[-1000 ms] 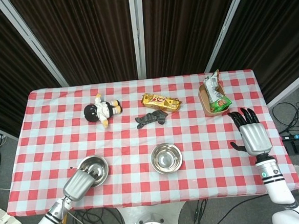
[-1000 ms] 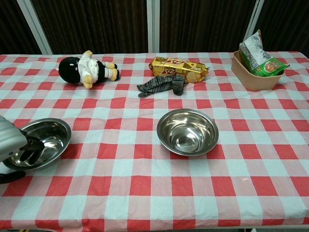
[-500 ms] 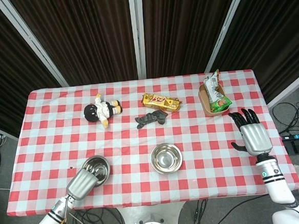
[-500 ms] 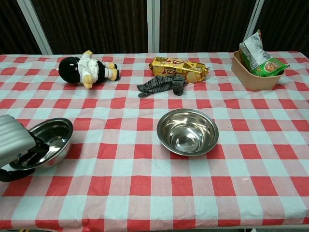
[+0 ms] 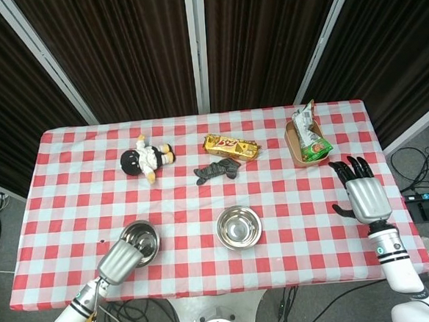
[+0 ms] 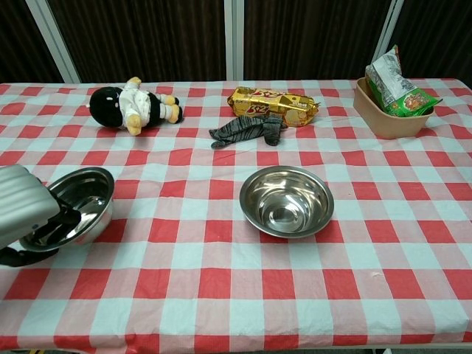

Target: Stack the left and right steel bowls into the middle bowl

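My left hand (image 5: 117,262) (image 6: 23,214) holds the near rim of the left steel bowl (image 5: 140,240) (image 6: 78,204), with fingers inside it. That bowl is tilted, its far side raised off the cloth. The middle steel bowl (image 5: 238,227) (image 6: 286,200) sits upright and empty near the table's front centre. My right hand (image 5: 362,193) hovers at the right edge of the table, its fingers spread and holding nothing; the chest view does not show it. No third steel bowl is visible in either view.
A plush doll (image 5: 146,158) (image 6: 133,105), a gold snack packet (image 5: 232,147) (image 6: 274,105) and a grey sock (image 5: 217,171) (image 6: 247,130) lie across the back half. A tan tray (image 5: 296,149) (image 6: 382,112) with a green snack bag (image 5: 311,135) stands at the back right.
My left hand has lifted and tipped the left bowl and carried it slightly right toward the middle bowl. The right hand has stayed still.
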You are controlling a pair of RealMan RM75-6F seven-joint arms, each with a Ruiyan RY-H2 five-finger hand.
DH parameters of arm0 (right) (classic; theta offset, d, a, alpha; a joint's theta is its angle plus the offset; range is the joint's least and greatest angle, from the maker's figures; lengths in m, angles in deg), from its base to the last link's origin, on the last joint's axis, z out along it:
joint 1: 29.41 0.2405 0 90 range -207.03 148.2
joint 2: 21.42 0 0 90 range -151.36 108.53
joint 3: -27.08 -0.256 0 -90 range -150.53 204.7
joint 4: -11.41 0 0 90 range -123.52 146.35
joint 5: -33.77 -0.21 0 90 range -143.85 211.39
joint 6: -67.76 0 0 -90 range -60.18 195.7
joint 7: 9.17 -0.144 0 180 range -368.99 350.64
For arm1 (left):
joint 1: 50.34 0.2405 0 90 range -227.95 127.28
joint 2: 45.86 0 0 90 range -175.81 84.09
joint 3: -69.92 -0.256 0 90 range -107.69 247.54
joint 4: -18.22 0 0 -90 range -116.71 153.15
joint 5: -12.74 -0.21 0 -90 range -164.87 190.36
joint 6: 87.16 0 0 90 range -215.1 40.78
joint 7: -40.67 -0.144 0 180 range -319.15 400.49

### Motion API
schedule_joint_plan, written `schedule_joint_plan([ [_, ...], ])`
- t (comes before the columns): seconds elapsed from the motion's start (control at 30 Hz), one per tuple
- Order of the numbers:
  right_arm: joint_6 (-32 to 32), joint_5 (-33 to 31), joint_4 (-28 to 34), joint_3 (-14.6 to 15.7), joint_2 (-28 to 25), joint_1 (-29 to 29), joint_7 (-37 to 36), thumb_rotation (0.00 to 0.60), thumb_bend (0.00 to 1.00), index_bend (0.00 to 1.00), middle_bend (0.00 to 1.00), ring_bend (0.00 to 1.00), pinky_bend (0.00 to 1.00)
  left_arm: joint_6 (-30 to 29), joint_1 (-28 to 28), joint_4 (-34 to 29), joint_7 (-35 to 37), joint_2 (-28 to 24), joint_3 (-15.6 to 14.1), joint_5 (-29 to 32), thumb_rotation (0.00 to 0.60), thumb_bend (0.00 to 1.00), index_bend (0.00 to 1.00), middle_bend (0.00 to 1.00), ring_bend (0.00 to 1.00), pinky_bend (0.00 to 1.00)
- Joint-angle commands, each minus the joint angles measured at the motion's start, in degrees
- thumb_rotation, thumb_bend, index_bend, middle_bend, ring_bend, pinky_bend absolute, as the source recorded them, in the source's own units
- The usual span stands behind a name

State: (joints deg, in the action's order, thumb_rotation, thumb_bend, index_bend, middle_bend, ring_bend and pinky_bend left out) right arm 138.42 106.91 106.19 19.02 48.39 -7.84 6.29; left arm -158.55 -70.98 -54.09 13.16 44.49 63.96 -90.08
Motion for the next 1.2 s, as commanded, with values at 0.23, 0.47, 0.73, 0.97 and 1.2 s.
schedule_joint_plan([
  [0.23, 2.8, 0.3, 0.8, -1.8, -0.9, -0.9, -3.1, 0.6, 0.1, 0.11, 0.15, 0.03, 0.03, 5.7, -7.6, -7.6, -4.4, 0.3, 5.6, 0.0, 0.6, 0.32, 0.72, 0.79, 0.78, 0.83],
  [0.47, 5.6, 0.6, 0.4, -3.3, -1.1, -2.2, -7.2, 0.6, 0.1, 0.11, 0.16, 0.03, 0.03, 11.2, -13.6, -9.8, -7.6, 5.3, 10.3, 2.0, 0.6, 0.32, 0.72, 0.79, 0.78, 0.83],
  [0.73, 6.6, 1.1, 0.6, -3.7, -2.2, -3.1, -10.0, 0.6, 0.1, 0.11, 0.16, 0.03, 0.03, 14.6, -18.1, -6.2, -8.4, 12.8, 15.0, 7.6, 0.6, 0.32, 0.72, 0.8, 0.79, 0.83],
  [0.97, 7.1, 0.9, 0.2, -4.4, -2.3, -3.6, -12.9, 0.6, 0.1, 0.11, 0.16, 0.03, 0.03, 14.5, -19.7, -4.6, -10.1, 17.2, 15.5, 10.4, 0.6, 0.32, 0.73, 0.81, 0.79, 0.83],
  [1.2, 8.0, 1.4, -0.4, -4.9, -1.8, -4.0, -14.7, 0.6, 0.05, 0.1, 0.16, 0.03, 0.03, 14.0, -19.8, -4.2, -11.4, 19.7, 14.2, 12.3, 0.6, 0.32, 0.73, 0.81, 0.79, 0.83],
])
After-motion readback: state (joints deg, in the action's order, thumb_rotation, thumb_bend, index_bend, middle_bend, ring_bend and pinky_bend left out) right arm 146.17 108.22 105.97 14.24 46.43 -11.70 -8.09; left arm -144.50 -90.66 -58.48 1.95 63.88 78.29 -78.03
